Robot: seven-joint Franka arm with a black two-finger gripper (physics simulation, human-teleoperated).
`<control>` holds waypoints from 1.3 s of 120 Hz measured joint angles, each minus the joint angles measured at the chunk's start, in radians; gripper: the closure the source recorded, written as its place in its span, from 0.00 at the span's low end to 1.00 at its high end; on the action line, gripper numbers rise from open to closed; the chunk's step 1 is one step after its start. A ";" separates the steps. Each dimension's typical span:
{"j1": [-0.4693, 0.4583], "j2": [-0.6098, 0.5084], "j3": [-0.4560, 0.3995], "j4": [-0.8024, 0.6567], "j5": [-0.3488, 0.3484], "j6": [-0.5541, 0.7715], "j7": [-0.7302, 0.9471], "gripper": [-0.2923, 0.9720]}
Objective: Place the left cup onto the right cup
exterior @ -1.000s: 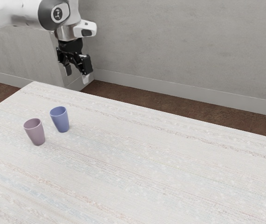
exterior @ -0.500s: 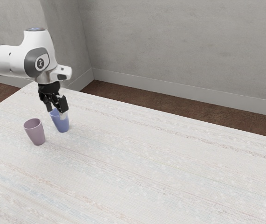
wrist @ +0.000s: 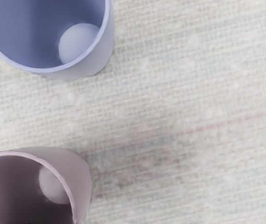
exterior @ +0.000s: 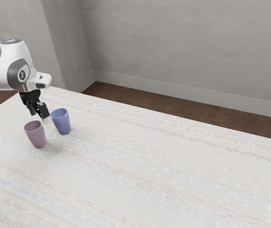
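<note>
At the exterior view's left, the white arm (exterior: pixel 4 73) is being carried in over the desk (exterior: pixel 163 171), and its black end effector (exterior: pixel 39 112) is being held pointing down above the gap between the two cups, just over their rims. Its fingers are being kept apart, with nothing gripped between them. Just below it and slightly nearer the camera, the mauve cup (exterior: pixel 34 134) is being borne upright on the desk, close to the desk's far corner at the exterior view's left. Just beside it, toward the exterior view's right and nearer the desk's far edge, the blue cup (exterior: pixel 60 121) is also being borne upright, with a narrow strip of bare desk left between the two. In the wrist view both are being looked into from above: the mauve cup (wrist: pixel 74 175) and the blue cup (wrist: pixel 21 32) are being shown open-mouthed with pale round bottoms, apart from each other on the woven-looking desk (wrist: pixel 193 116) surface.
</note>
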 joint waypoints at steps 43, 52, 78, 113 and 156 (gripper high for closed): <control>0.029 0.038 0.001 -0.030 -0.016 0.059 0.059 0.25; 0.037 0.040 0.002 -0.041 -0.030 0.067 0.065 0.25; 0.046 0.047 0.002 -0.065 -0.071 0.093 0.078 0.25; 0.047 0.073 0.002 -0.074 -0.081 0.144 0.089 0.25; 0.041 0.117 0.002 -0.075 -0.098 0.205 0.097 0.25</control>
